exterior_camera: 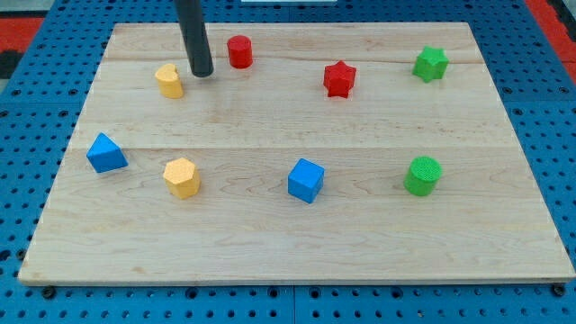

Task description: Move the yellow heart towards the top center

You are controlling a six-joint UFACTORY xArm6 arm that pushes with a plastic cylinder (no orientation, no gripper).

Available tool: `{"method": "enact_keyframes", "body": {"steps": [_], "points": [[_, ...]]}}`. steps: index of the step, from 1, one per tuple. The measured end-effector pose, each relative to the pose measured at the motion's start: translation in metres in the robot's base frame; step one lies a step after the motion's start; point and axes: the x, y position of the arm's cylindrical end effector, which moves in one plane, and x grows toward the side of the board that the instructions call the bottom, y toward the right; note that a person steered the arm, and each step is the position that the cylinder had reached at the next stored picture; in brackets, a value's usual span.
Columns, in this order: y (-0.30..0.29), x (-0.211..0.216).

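Your yellow heart [168,80] sits near the board's [270,243] top-left, on the wood. My tip [202,74] is down just to its right, close but with a sliver of gap, between it and the red cylinder [238,51]. It's a bare rod, nothing held. Red star [339,78] lies farther right, well apart.

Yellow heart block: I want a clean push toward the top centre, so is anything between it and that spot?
Yes. My tip sits just to the view's right of the yellow heart block, and the red cylinder block stands further right along the wooden board's top edge.
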Motion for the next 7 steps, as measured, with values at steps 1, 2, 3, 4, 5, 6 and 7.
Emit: {"method": "enact_keyframes", "body": {"steps": [1,2,3,4,5,6,7], "points": [[0.015,0.012],[0.034,0.048],[0.004,0.028],[-0.021,0.004],[0.008,0.043],[-0.016,0.060],[-0.082,0.035]]}}
